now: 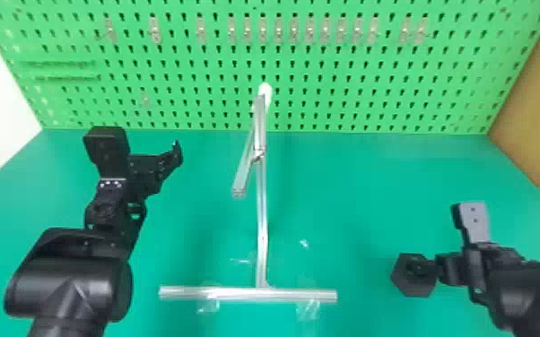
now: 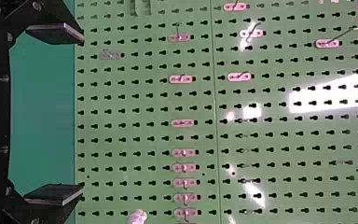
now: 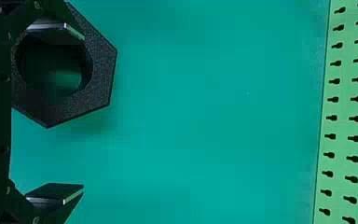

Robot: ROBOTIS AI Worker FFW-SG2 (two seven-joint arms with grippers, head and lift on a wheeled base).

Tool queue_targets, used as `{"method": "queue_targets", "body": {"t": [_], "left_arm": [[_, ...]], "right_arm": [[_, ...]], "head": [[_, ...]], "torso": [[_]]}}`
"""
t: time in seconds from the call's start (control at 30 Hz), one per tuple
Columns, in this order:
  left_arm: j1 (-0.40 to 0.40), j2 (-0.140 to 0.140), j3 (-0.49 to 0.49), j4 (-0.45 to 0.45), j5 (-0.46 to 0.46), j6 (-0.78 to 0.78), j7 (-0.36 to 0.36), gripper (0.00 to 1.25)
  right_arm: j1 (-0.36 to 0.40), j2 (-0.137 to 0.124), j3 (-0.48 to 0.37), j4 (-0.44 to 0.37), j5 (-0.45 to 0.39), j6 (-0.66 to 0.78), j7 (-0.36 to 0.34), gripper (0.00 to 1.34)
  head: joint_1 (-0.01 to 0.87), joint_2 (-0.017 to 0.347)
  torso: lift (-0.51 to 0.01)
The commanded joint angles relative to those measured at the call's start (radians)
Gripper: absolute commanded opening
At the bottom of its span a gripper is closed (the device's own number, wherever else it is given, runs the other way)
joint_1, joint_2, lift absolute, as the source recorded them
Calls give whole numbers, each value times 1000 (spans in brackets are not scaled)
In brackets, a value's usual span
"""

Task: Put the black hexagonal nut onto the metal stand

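Your right gripper [image 1: 442,239]: jaws wide apart, black hexagonal nut [image 1: 406,286] round one finger; left gripper [image 1: 142,145]: jaws open.

Green pegboard [image 1: 327,98] behind green tabletop [image 1: 350,188].

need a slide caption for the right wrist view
One finger of the open right gripper overlaps the hole in the black hexagonal nut, green pegboard beyond.

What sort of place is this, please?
Probably a robotics lab or test workstation: a green perforated pegboard stands behind a flat teal tabletop holding a silver metal-bar stand.
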Motion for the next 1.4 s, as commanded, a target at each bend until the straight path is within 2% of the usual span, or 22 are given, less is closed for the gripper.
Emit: {"method": "queue_targets", "body": {"t": [0.0,0.23,0.4,0.6,0.77,1.03,1.27,1.37], "left_arm": [[0,1,-1,0,0,-2,0,1101],[0,0,0,0,0,-4,0,1101],[0,0,0,0,0,-5,0,1101],[2,0,0,0,0,-5,0,1100],[2,0,0,0,0,-7,0,1101],[0,0,-1,0,0,-8,0,1101],[2,0,0,0,0,-8,0,1101],[2,0,-1,0,0,-8,0,1100]], "right_arm": [[-1,0,-3,4,0,-7,1,1140],[1,0,-9,15,-5,-12,9,1098],[1,0,-11,21,-3,-10,13,989],[3,0,-9,26,-2,-7,18,968],[-1,0,-3,35,0,5,21,839],[-7,-1,11,41,14,14,33,756],[-20,-3,28,41,38,62,36,500],[-28,-6,45,41,52,82,36,465]], "head": [[693,81],[693,81],[693,81],[693,81],[693,81],[693,81],[693,81],[693,81]], "torso": [[-1],[-1],[-1],[-1],[-1],[-1],[-1],[-1]]}}
